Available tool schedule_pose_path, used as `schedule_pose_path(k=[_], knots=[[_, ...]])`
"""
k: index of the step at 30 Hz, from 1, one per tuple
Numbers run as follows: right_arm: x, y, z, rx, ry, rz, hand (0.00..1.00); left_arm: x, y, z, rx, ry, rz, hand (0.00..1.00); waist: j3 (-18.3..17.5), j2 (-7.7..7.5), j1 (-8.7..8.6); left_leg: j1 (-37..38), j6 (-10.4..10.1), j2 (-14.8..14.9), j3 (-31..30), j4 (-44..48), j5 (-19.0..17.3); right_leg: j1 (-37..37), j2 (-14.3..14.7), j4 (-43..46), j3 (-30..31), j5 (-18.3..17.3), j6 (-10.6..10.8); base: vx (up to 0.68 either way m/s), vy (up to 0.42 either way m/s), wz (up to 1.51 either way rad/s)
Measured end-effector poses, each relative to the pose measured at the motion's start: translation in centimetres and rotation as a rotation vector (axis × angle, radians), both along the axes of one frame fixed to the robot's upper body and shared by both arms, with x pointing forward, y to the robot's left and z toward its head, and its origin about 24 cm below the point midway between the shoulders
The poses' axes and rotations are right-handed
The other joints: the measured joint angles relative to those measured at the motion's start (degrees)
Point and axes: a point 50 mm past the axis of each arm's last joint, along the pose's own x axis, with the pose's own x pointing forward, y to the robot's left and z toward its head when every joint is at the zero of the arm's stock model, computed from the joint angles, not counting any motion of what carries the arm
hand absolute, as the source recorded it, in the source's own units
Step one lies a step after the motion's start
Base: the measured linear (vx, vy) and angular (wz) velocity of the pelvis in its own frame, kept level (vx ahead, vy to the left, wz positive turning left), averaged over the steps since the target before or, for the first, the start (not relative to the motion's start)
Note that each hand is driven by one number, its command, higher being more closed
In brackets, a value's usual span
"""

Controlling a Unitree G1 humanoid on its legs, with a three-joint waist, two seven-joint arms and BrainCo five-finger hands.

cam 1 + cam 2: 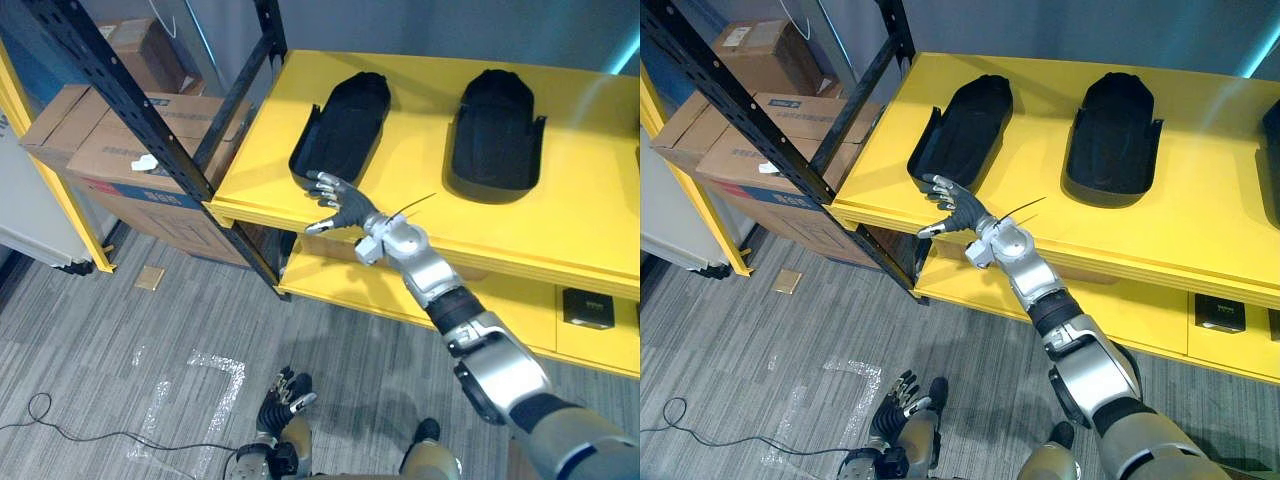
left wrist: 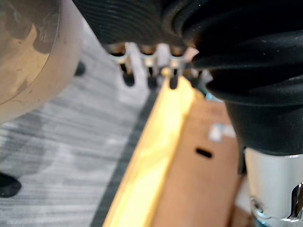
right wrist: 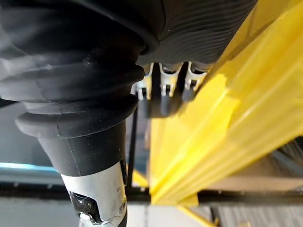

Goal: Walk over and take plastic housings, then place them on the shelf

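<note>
Two black plastic housings lie on the yellow shelf [image 1: 590,215], one at the left [image 1: 345,125] and one further right [image 1: 497,130]. My right hand [image 1: 342,205] reaches up to the shelf's front edge, just at the near end of the left housing. Its fingers [image 3: 163,85] are spread and straight, holding nothing; whether the tips touch the housing I cannot tell. My left hand [image 1: 285,395] hangs low above the floor with relaxed fingers [image 2: 149,71] and is empty.
A black slanted rack upright [image 1: 130,100] and stacked cardboard boxes [image 1: 110,140] stand left of the shelf. A lower yellow shelf holds a small black box [image 1: 588,308]. Another dark item [image 1: 1272,150] sits at the shelf's right edge.
</note>
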Motion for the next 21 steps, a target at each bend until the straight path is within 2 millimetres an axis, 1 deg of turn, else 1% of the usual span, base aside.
schedule_pose_path(k=[3, 5, 8, 10, 14, 18, 20, 21], knots=[[0.5, -1.0, 0.8, -0.008, -0.024, -0.044, 0.0, 0.0, -0.2, 0.1, -0.01, -0.003, -0.004, 0.0, 0.5, 1.03, 0.01, 0.0, 0.2, -0.6, -0.7, 0.0, 0.1, 0.0, -0.7, 1.0, -0.2, -0.6, 0.3, -0.02, 0.006, 0.1], [0.9, -1.5, 1.1, -0.012, -0.025, -0.07, 0.0, 0.0, -0.3, 0.1, -0.013, -0.002, -0.003, 0.0, 0.5, 1.11, 0.03, -0.2, 0.2, -0.6, -0.7, 0.0, 0.1, -0.4, -0.7, 1.6, -0.2, -0.9, 0.2, -0.01, 0.0, 0.03], [1.1, -1.6, 2.0, -0.022, -0.052, -0.075, 0.0, 0.1, -0.3, 0.2, -0.014, -0.003, -0.005, 0.0, 0.6, 1.22, 0.07, -0.8, 0.2, -0.6, -0.8, 0.0, 0.2, -1.4, -0.8, 2.1, -0.2, -1.1, 0.1, 0.0, 0.0, 0.0], [1.2, -1.8, 2.1, -0.026, -0.058, -0.079, 0.0, 0.1, -0.3, 0.2, -0.015, -0.003, -0.006, 0.0, 0.6, 1.23, 0.14, -0.8, 0.2, -0.7, -0.9, 0.0, 0.3, -1.4, -1.0, 2.5, -0.2, -1.3, 0.1, 0.0, 0.0, 0.0], [1.2, -1.7, 2.9, -0.058, -0.105, -0.071, 0.0, 0.1, -0.4, 0.2, -0.02, -0.005, -0.008, 0.0, 0.8, 1.54, 0.16, -0.9, 0.2, -0.8, -0.8, 0.0, 0.3, -1.7, -1.1, 2.7, -0.1, -1.4, 0.1, 0.0, 0.0, 0.0], [1.2, -1.4, 3.5, -0.054, -0.135, -0.047, 0.0, 0.2, -0.6, 0.3, -0.025, -0.008, -0.006, 0.0, 1.1, 1.65, 0.18, -0.9, 0.2, -0.7, -0.7, 0.0, 0.2, -1.8, -1.1, 2.9, 0.0, -1.5, 0.1, 0.0, 0.0, 0.0], [0.8, -0.8, 3.9, -0.057, -0.158, -0.001, 0.0, 0.2, -0.6, 0.3, -0.026, -0.012, -0.007, 0.0, 1.2, 1.54, 0.15, -0.9, 0.2, -0.6, -0.6, 0.0, 0.2, -1.9, -0.9, 2.7, 0.1, -1.5, 0.1, 0.0, -0.006, -0.02], [0.4, -0.3, 4.6, -0.047, -0.189, 0.038, 0.0, 0.2, -0.5, 0.4, -0.025, -0.016, -0.009, 0.0, 1.3, 1.4, 0.1, -0.9, 0.2, -0.5, -0.4, 0.0, 0.2, -1.9, -0.8, 2.6, 0.2, -1.5, 0.1, -0.01, -0.017, -0.06]])
